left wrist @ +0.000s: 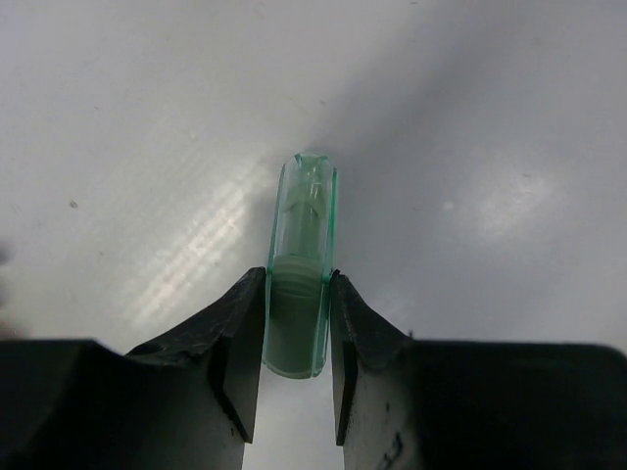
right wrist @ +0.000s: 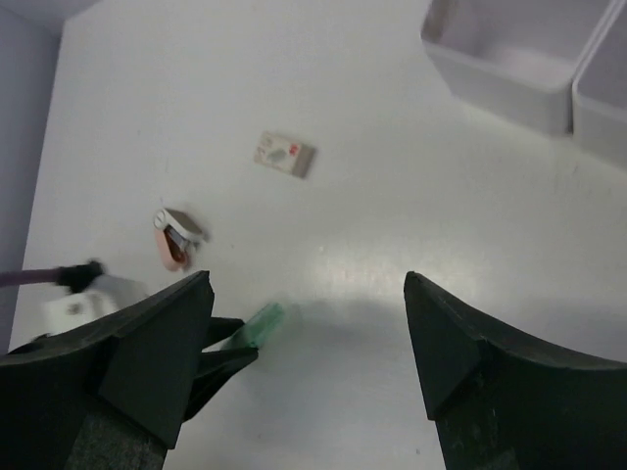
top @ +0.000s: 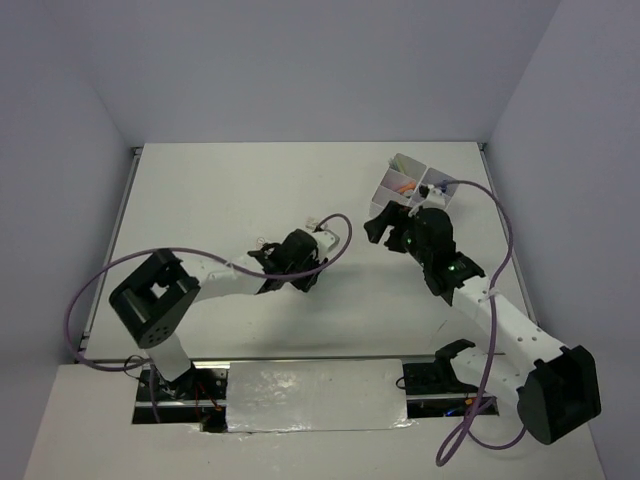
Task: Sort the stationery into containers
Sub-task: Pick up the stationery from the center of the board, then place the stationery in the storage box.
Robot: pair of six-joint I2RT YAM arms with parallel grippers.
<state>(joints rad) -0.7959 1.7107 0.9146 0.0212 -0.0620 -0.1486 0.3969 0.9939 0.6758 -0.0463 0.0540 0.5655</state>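
My left gripper [left wrist: 297, 282] is shut on a stubby green marker [left wrist: 302, 225] with a clear green cap. The marker points away from the fingers, just above the white table. In the top view this gripper [top: 303, 262] is at the table's middle. My right gripper [right wrist: 306, 294] is open and empty, hovering right of it [top: 390, 224], with the green marker [right wrist: 261, 323] showing by its left finger. The white divided tray [top: 405, 160] stands at the back right, with orange and purple items inside. Its near wall shows in the right wrist view [right wrist: 500, 93].
A small white eraser [right wrist: 284, 154] and a pink clip [right wrist: 176, 238] lie on the table beyond the left gripper. In the top view they are small pale spots, the eraser [top: 313, 222] and the clip [top: 262, 243]. Grey walls enclose the table.
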